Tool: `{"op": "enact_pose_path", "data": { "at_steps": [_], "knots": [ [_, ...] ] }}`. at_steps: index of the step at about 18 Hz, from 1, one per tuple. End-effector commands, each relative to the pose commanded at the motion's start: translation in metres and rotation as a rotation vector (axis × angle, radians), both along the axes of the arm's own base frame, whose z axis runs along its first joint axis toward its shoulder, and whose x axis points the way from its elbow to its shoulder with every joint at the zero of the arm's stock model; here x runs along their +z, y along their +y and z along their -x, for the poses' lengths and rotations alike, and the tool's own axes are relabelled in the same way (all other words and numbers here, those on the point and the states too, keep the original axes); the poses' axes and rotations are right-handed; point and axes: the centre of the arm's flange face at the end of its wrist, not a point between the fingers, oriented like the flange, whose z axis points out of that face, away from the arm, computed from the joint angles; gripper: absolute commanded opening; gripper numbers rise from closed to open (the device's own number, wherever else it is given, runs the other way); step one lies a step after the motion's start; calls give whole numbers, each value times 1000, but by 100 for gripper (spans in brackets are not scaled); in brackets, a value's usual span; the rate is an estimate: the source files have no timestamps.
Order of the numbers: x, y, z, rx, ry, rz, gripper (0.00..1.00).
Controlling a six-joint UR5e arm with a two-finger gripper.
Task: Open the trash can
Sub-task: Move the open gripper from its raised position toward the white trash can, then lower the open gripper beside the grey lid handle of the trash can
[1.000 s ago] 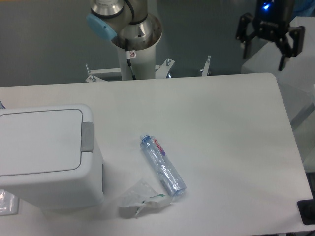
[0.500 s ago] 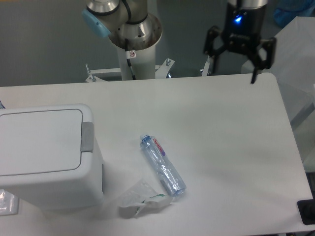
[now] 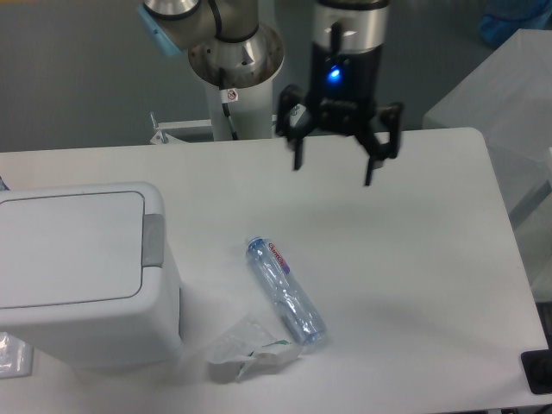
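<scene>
Gripper (image 3: 333, 171) hangs over the far middle of the table (image 3: 414, 259), pointing down; its 2 fingers (image 3: 297, 153) are spread wide apart with nothing between them (a blue light glows on the body above them); it is above the tabletop, not touching it, and well apart from everything lying there.

Trash can (image 3: 82, 276) stands at the near left corner of the table, upright; a white boxy bin with rounded corners, cut off by the left edge of the view; lid (image 3: 69, 248) flat and down, flush with the rim; grey tab (image 3: 153, 240) on the lid's right edge, facing the middle of the table.

Bottle (image 3: 285, 289) lies on its side right of the trash can, clear plastic, blue cap end toward the far side, label with red and purple near that end; set slantwise, near end further right.

Crumpled wrapper (image 3: 246, 352) sits just beside the bottle's near end, between bottle and trash can, close to the front edge; whether it touches the bottle I cannot tell.

Arm base (image 3: 235, 69) rises behind the far edge of the table, left of the gripper.
</scene>
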Motion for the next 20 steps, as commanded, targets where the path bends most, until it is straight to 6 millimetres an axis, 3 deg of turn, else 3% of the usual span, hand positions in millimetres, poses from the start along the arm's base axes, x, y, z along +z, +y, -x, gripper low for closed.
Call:
{"op": "enact_pose_path", "data": {
  "at_steps": [10,20],
  "knots": [
    [-18,52,-37,150,-114,-74,100],
    [-37,64,-55,158,-157,-51,100]
  ]
}}
